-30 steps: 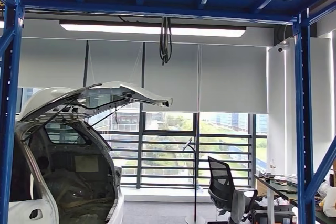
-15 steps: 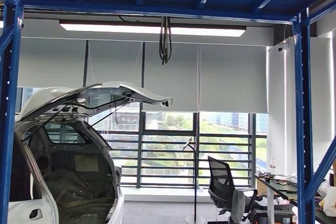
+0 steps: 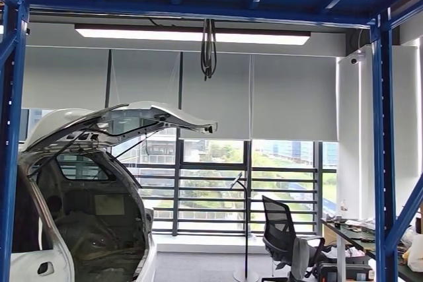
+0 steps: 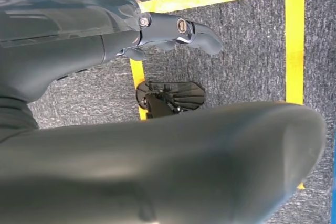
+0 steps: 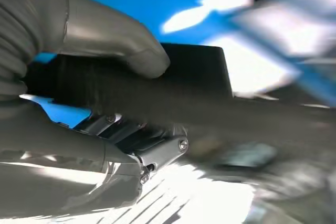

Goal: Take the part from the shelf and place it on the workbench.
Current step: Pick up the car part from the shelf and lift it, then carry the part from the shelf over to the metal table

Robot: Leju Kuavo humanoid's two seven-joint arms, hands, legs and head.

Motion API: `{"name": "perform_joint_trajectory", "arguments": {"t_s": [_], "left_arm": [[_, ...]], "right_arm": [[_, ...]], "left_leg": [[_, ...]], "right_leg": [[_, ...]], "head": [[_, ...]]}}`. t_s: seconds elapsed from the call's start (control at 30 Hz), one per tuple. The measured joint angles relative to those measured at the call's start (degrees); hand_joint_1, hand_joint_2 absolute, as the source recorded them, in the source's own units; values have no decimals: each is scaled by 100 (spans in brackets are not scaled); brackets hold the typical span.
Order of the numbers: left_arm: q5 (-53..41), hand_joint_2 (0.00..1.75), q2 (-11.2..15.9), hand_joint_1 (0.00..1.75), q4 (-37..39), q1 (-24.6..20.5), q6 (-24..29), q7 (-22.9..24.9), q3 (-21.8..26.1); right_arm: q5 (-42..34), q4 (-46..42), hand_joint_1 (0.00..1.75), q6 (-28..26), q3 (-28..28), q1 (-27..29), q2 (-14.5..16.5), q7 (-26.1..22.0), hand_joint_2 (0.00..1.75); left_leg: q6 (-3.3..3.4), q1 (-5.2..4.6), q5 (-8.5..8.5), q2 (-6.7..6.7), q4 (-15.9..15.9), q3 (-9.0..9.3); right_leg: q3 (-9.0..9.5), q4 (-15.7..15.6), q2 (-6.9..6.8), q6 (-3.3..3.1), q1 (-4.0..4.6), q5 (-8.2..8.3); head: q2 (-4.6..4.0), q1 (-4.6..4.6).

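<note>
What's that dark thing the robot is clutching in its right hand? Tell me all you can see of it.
It is a long, flat black part, matt and dull like plastic or rubber, though motion blur hides finer detail. It runs lengthwise across the right wrist view, with one squared-off end showing. The right robot hand grips it: the thick grey thumb presses on one face and the darker fingers close on the opposite face. Blurred blue framing lies behind it.

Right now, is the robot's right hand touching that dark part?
Touching. The right wrist view shows the right hand gripping the dark part: its thumb presses on one face while its fingers close against the opposite side.
</note>
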Motion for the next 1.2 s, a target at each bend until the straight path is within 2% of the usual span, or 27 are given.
{"name": "perform_joint_trajectory", "arguments": {"t_s": [0.1, 0.23, 0.5, 0.63, 0.8, 0.87, 0.93, 0.97, 1.0, 1.03, 1.07, 1.13, 1.17, 1.2], "left_arm": [[31, 175, 2, 0, 0, -13, 26, 20, -35], [111, 175, 8, 0, 0, -14, 119, 63, -46], [116, 175, 49, 0, 0, -9, 97, 119, -60], [174, 175, 115, 0, 0, 14, 65, 120, -61], [236, 175, 193, 0, 0, 47, 30, 13, -58], [253, 175, 207, 0, 0, 51, 20, -36, -57], [278, 175, 215, 0, 0, 60, -1, -79, -57], [287, 175, 220, 0, 0, 70, -9, -94, -57], [292, 175, 225, 0, 0, 85, -16, -104, -57], [293, 175, 230, 0, 0, 102, -20, -109, -57], [293, 175, 234, 0, 0, 120, -22, -110, -57], [293, 175, 239, 0, 0, 144, -24, -111, -57], [293, 175, 243, 0, 0, 150, -24, -111, -57], [293, 175, 248, 0, 0, 157, -24, -111, -57]], "right_arm": [[-1391, -832, 175, 487, -20, 356, 27, -416, 175], [-2756, -1566, 175, 1148, -25, 730, 151, -497, 175], [-3335, -2027, 175, 1684, -18, 924, 197, -668, 175], [-3838, -2100, 175, 2004, 3, 995, 162, -560, 175], [-4515, -2028, 175, 2392, 134, 1007, 77, -290, 175], [-4641, -1978, 175, 2461, 194, 1009, 26, -250, 175], [-4660, -1941, 175, 2477, 233, 1019, -38, -247, 175], [-4664, -1924, 175, 2478, 253, 1032, -77, -247, 175], [-4667, -1909, 175, 2478, 271, 1045, -113, -246, 175], [-4671, -1895, 175, 2477, 286, 1055, -146, -245, 175], [-4676, -1887, 175, 2477, 296, 1060, -170, -244, 175], [-4683, -1877, 175, 2478, 315, 1057, -203, -243, 175], [-4685, -1875, 175, 2479, 326, 1055, -215, -243, 175], [-4688, -1873, 175, 2479, 338, 1055, -227, -242, 175]], "left_leg": [[0, -1, 0, -2, 0, -1], [0, -1, -1, -2, 0, -1], [1, -13, -1, -5, 5, 0], [16, -40, -11, -8, 8, -3], [72, -58, -10, -8, -28, 21], [107, -25, 3, -7, -71, 56], [124, -16, -3, -5, -78, 71], [126, -17, -9, -6, -76, 75], [124, -16, -16, -8, -75, 82], [115, -14, -28, -13, -74, 94], [101, -11, -42, -20, -73, 116], [52, -11, -79, -32, -71, 158], [23, -12, -91, -36, -67, 164], [-10, -15, -94, -38, -66, 163]], "right_leg": [[1, 0, -2, -2, 0, -1], [1, 0, -2, -2, 0, -1], [5, -6, -4, 3, -8, 2], [3, -8, -10, 10, -31, 2], [8, 2, -15, 79, -70, -31], [-121, 298, -27, 100, -71, -202], [-509, 1025, -34, 108, -75, -513], [-732, 1398, -35, 113, -76, -622], [-899, 1637, -35, 114, -77, -642], [-960, 1646, -36, 112, -77, -535], [-910, 1427, -37, 104, -77, -324], [-640, 685, -39, 69, -69, 136], [-534, 402, -36, 39, -56, 260], [-479, 245, -30, 7, -41, 310]], "head": [[0, 0], [0, 0], [0, 0], [0, 0], [0, -1], [0, -1], [0, -1], [0, -1], [0, 0], [0, 0], [0, 0], [0, 0], [0, 1], [1, 2]]}}
